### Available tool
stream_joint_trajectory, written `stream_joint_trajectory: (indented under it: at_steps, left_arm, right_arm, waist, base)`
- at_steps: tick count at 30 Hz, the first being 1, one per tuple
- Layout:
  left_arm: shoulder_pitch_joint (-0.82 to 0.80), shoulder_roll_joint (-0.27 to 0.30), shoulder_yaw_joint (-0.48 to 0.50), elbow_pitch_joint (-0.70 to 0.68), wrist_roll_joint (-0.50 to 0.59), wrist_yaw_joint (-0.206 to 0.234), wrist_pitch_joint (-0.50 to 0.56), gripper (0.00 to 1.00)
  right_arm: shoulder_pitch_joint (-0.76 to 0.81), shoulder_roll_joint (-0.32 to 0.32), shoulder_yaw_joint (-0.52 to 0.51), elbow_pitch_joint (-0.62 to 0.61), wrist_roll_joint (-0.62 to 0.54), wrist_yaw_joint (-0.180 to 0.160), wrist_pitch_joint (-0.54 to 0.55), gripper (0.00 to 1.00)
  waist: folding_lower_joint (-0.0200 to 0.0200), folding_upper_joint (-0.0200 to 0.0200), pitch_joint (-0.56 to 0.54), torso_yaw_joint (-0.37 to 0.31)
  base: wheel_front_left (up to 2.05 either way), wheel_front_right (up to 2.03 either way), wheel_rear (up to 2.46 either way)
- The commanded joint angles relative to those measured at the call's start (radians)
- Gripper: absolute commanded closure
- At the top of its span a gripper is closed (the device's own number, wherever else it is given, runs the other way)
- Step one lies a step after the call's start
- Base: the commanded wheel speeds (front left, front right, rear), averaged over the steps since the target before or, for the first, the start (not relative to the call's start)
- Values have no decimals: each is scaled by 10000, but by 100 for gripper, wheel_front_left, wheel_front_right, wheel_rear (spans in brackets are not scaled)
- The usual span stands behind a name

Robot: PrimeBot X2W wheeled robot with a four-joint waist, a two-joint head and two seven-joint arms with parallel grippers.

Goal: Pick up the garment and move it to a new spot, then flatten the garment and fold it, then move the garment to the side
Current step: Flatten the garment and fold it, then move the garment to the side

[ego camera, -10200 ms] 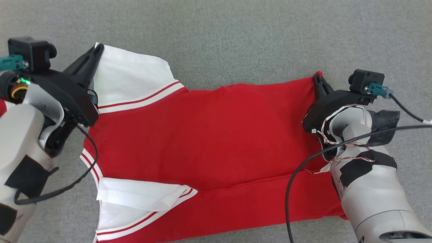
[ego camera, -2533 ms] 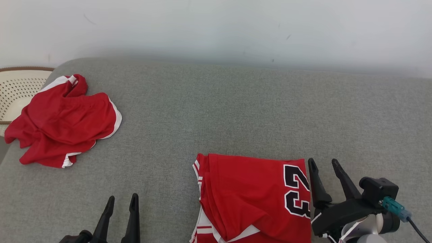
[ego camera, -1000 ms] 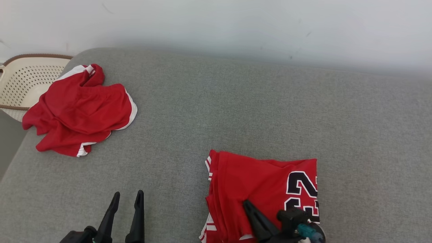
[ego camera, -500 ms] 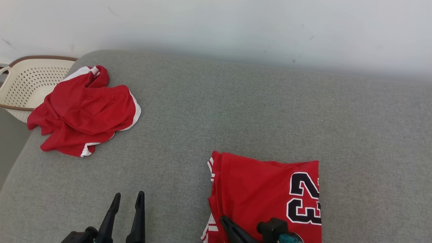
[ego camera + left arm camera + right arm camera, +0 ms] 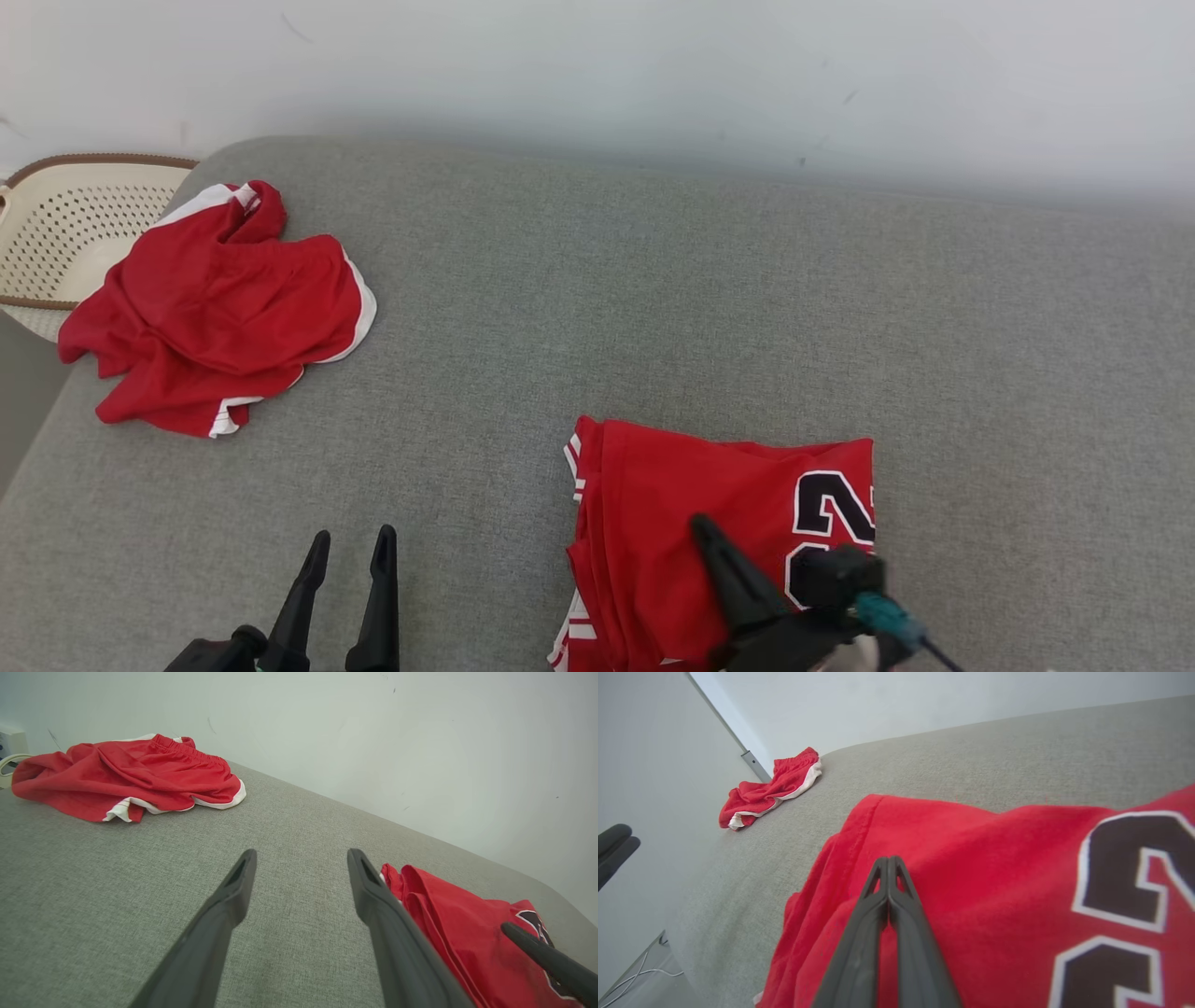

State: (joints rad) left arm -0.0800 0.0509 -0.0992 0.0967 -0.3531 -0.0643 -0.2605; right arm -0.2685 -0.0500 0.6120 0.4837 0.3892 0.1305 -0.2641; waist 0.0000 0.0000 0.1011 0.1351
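Note:
The garment [image 5: 672, 504] is a red jersey with a black number, folded into a compact rectangle on the grey cushion [image 5: 653, 299], near its front edge. My right gripper [image 5: 702, 525] lies over the jersey's middle with its fingers pressed together and no cloth between them, as the right wrist view shows [image 5: 888, 859] above the red fabric [image 5: 994, 858]. Whether the tips touch the cloth I cannot tell. My left gripper [image 5: 353, 539] stands open and empty to the left of the jersey; its wrist view shows the spread fingers [image 5: 301, 856] beside the folded edge [image 5: 458, 933].
A crumpled pair of red shorts [image 5: 224, 299] with white trim lies at the cushion's far left corner. Beside it stands a cream perforated basket [image 5: 56, 215]. A pale wall [image 5: 597, 75] runs behind the cushion.
My shut right gripper drew back toward the front edge, then came forward again over the jersey. The head view shifted a lot. The left gripper moved and opened.

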Motion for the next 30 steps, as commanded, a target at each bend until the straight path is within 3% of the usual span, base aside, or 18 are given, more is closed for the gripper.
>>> stream_joint_trajectory:
  at_steps: [1,5,13,21,22,23,30]
  left_arm:
    - [171,-4,47,-19,-80,21,-39,0]
    - [190,-2,61,-45,-52,35,-39,0]
    - [215,-2,40,-34,-68,41,-39,0]
    - [202,-2,54,-52,-66,57,-39,0]
    - [195,-3,58,-48,-65,59,-39,0]
    - [182,-3,61,-47,-67,62,-39,0]
    - [285,-3,94,-65,-46,77,-39,0]
  right_arm:
    - [208,-41,-453,-125,-271,6,-17,100]
    - [471,-116,-1431,-415,-774,6,-17,100]
    - [927,-174,-1983,-778,-1128,6,-19,100]
    - [1244,-73,-3448,-1121,-1418,6,-19,100]
    - [1269,-67,-3641,-1188,-1435,6,-19,87]
    - [1282,-54,-3791,-1208,-1461,6,-18,1]
    - [1396,-45,-4136,-942,-1499,6,-18,0]
  waist:
    - [0,0,2,-13]
    - [0,0,6,-51]
    - [0,0,-43,-66]
    - [0,0,-54,-77]
    - [0,0,-54,-81]
    - [0,0,-55,-88]
    - [0,0,-115,-198]
  base:
    - [0,0,0]
    - [0,0,0]
    - [0,0,0]
    - [0,0,0]
    - [0,0,0]
    - [0,0,0]
    - [0,0,0]
